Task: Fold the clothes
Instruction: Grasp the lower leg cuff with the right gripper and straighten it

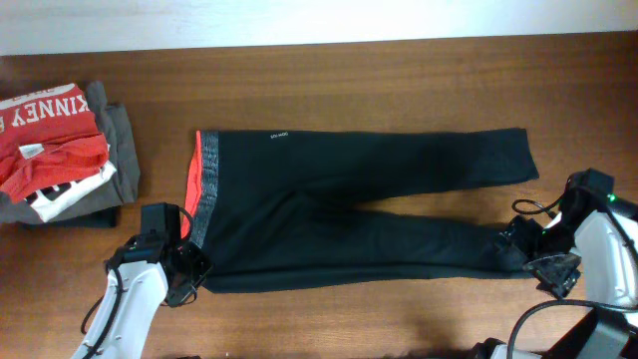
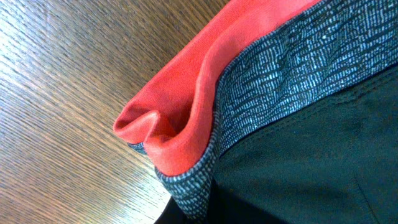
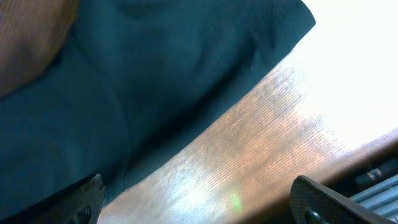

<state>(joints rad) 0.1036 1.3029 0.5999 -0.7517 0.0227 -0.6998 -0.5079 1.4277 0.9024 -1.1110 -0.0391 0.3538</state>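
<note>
The pants were found laid flat along the counter, waistband to the left and legs to the right. Only the overhead view showed the red T-shirt lying on folded grey garments at the far left. Only the left wrist view showed the red-orange trim bunched into a raised fold. The left pincer was closed tight on the near waistband corner. The right pincer was spread wide at the near leg's hem, one finger over the cloth, the other over bare wood, nothing held.
</note>
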